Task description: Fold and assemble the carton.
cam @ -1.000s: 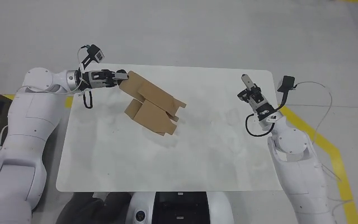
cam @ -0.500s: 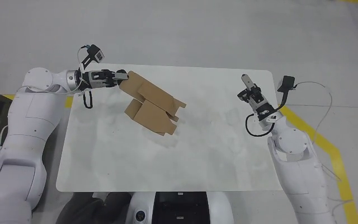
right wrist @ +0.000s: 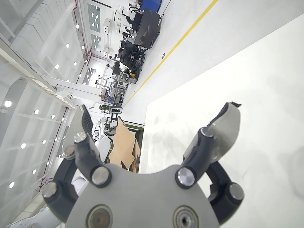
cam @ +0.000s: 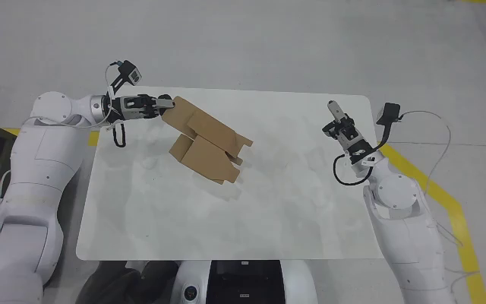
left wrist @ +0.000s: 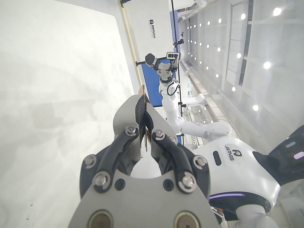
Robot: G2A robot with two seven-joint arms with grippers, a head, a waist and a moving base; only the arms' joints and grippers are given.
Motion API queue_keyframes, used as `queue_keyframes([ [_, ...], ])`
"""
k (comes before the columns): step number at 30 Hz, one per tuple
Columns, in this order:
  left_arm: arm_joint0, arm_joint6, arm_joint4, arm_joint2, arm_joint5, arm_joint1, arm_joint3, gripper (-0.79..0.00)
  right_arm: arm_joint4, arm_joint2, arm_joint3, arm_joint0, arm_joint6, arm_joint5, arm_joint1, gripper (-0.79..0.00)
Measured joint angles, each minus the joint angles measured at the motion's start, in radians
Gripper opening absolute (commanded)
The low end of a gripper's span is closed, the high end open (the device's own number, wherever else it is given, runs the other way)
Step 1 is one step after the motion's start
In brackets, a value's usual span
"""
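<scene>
We are working at a white table [cam: 228, 220] with rounded corners, and it is taking up most of the top view. The brown carton [cam: 206, 140] is sitting over the table's far left part, slanting from near the far left edge toward the middle. It is only partly folded: two long panels are lying side by side, and short flaps are sticking out at the end nearer the middle. It is casting a shadow on the surface below it. We cannot tell whether its lower end is touching the table.

Our left gripper [cam: 165, 103] is reaching in from the left side of the table and pinching the carton's far left corner. In the left wrist view, the gripper [left wrist: 142, 105] is pressing its dark pads together on a thin edge of the cardboard [left wrist: 145, 96], which is poking out just past the fingertips.

Our right gripper [cam: 334, 114] is hanging over the far right part of the table, well apart from the carton, and is pointing toward the far edge. In the right wrist view, this gripper [right wrist: 157, 109] is holding its two fingers spread wide with nothing between them. Beyond them, the carton [right wrist: 123, 143] is showing at the far side of the white surface [right wrist: 213, 96].
</scene>
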Motion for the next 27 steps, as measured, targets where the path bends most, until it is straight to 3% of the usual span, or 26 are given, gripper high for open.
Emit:
queue_keyframes([
  [12,0.0,0.0,0.0,0.0,0.0,0.0,0.0,-0.785,0.017,-0.004,-0.004,-0.005,0.013,0.008,-0.001,0.0],
  [27,0.0,0.0,0.0,0.0,0.0,0.0,0.0,-0.785,0.13,-0.109,-0.023,-0.014,0.309,-0.026,0.0,0.0],
])
